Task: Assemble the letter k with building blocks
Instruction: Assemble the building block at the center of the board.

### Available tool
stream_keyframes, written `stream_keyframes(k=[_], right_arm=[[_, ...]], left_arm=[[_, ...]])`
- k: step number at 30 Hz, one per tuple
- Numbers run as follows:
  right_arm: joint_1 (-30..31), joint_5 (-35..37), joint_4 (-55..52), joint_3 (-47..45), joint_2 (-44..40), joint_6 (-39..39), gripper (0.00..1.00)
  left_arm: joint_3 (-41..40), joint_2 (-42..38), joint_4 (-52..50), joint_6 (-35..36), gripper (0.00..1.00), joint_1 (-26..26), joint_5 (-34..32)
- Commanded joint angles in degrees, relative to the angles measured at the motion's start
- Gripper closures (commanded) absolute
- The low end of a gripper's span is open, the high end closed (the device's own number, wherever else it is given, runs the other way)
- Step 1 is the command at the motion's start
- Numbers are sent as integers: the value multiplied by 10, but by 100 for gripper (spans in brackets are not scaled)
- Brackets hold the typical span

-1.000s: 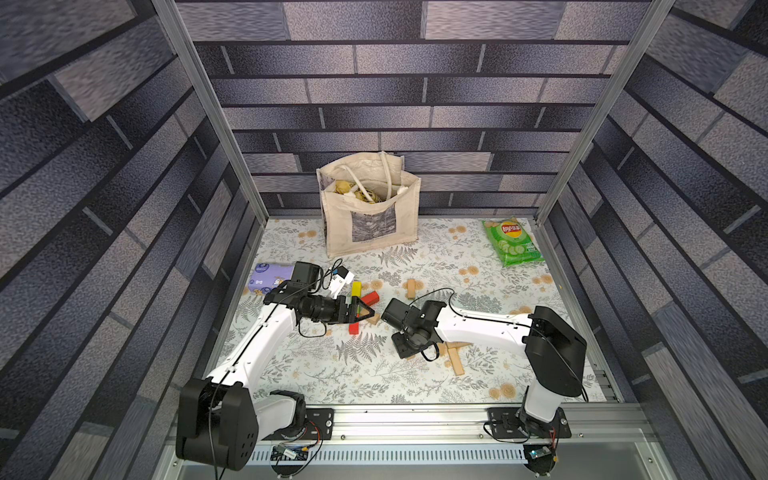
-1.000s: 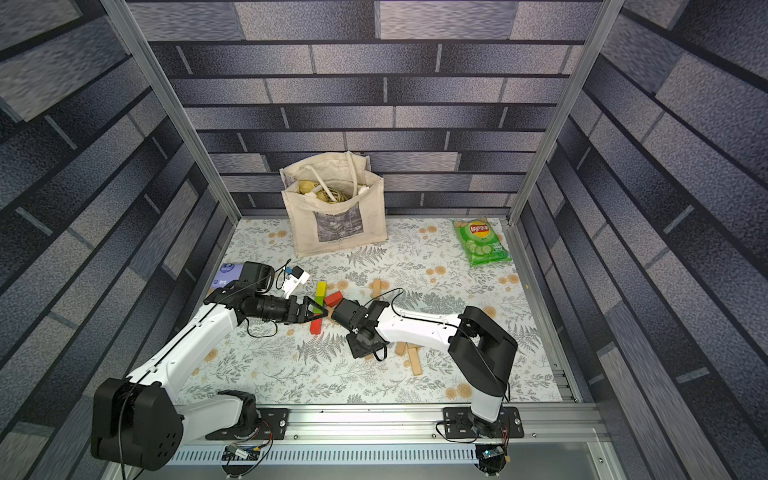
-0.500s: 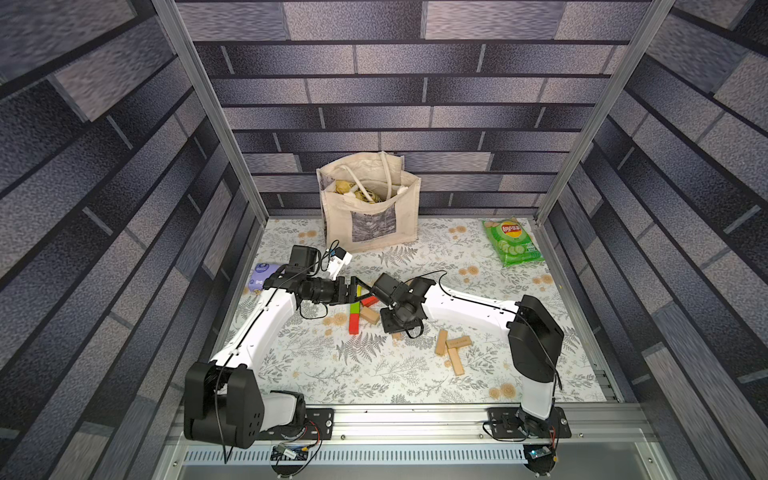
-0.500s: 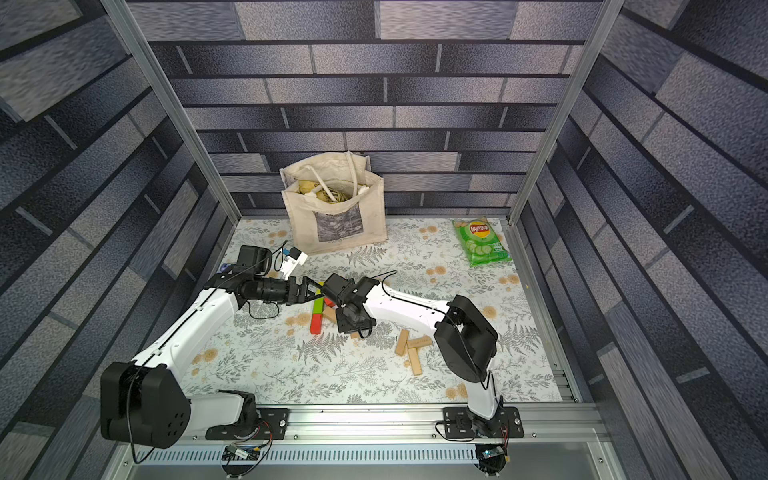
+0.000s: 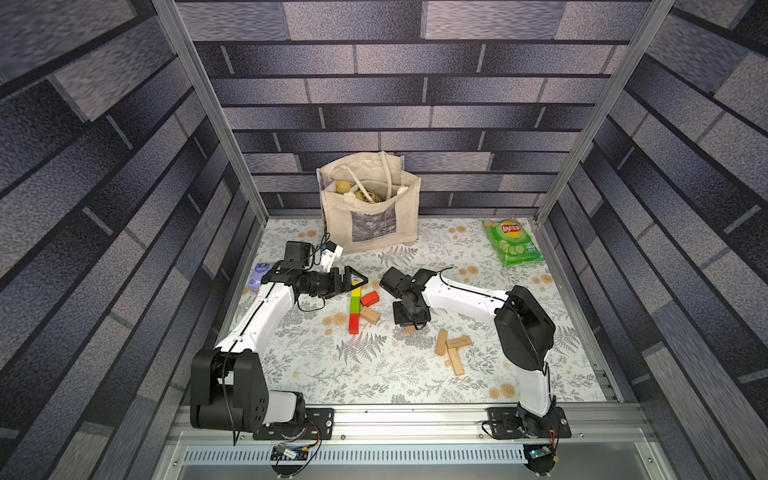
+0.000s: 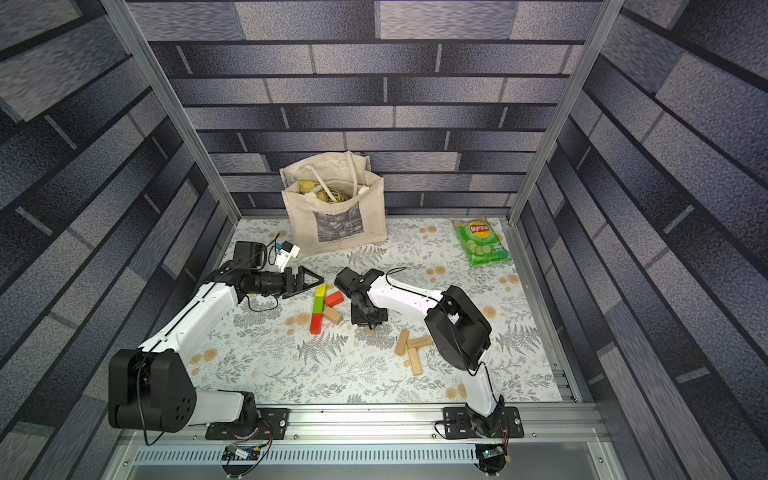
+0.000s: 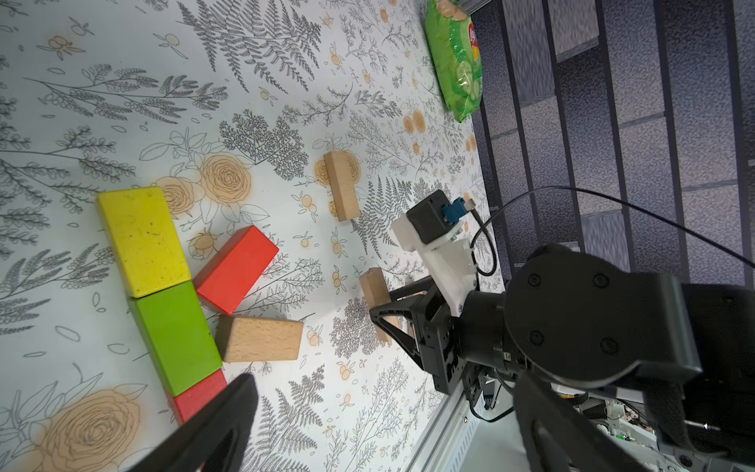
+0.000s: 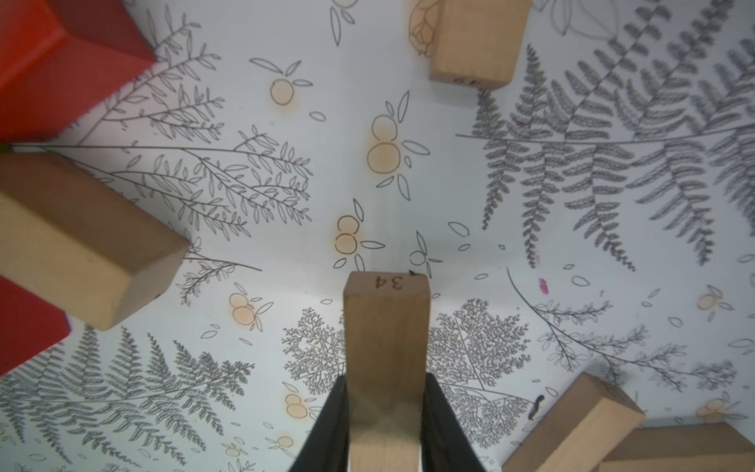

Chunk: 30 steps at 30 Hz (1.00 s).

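A floral mat (image 5: 374,374) floors a booth with brick-patterned walls. In both top views the coloured K (image 5: 355,306) lies flat. Its yellow-green-red stem runs away from the robot, and a red and a tan arm slant off its right side. The left gripper (image 5: 360,279) hovers at the stem's far end, jaws spread wide and empty. Just right of the K, the right gripper (image 5: 409,325) points straight down. Three tan blocks (image 5: 453,348) lie clustered further right and nearer the robot, closest to the right arm. The left wrist view shows the held tan block (image 7: 374,292) lying level across the jaws, apart from a loose tan block (image 7: 341,186) beyond it. In the right wrist view the jaws are clamped on that block's sides (image 8: 386,347), its long axis level along the mat. Whether it touches the mat I cannot tell. Likely it has to be laid by the loose tan block beyond it, away from the cluster, which lies to the gripper's right.
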Motion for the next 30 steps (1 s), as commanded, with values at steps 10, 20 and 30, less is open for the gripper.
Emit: stream_keyframes(k=[10, 20, 30], right_arm=[[-22, 4, -7, 8, 47, 8, 87], [-37, -2, 15, 7, 60, 3, 87], [-47, -6, 39, 9, 68, 3, 86]], left_arm=[[-10, -7, 2, -8, 0, -1, -20], [-10, -6, 2, -7, 0, -1, -17], [-8, -3, 1, -6, 0, -1, -16]])
